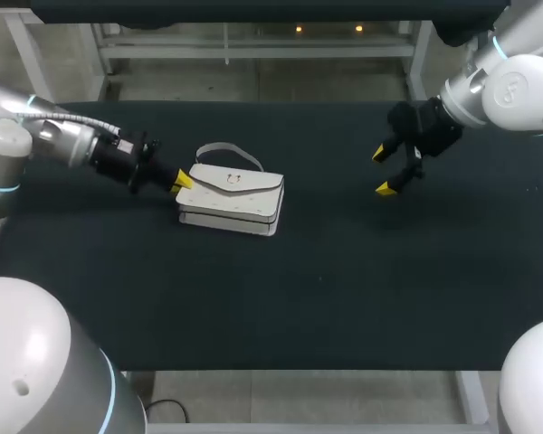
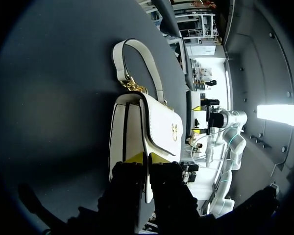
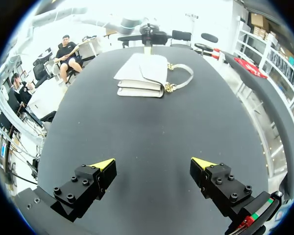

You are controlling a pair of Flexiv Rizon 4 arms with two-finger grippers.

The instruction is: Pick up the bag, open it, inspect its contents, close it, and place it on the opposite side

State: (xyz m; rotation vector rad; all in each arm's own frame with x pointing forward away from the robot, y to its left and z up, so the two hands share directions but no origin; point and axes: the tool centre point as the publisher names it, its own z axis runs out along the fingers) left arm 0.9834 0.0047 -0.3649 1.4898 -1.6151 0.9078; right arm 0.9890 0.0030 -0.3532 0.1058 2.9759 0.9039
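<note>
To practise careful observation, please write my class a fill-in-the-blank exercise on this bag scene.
The white bag lies on the table with its flap ___. The right gripper, well apart from the bag, has its fingers ___. The bag's handle is joined to it by a ___-coloured chain.
Missing words: closed; open; gold.

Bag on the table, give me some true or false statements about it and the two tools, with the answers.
1. The bag lies with its flap closed. True.
2. The right tool grips the bag. False: it is open and well apart from the bag, over bare table.
3. The left tool is at one end of the bag. True: its fingers pinch the bag's edge.
4. The strap is looped over a tool. False: it lies free on the table beside the bag.
</note>
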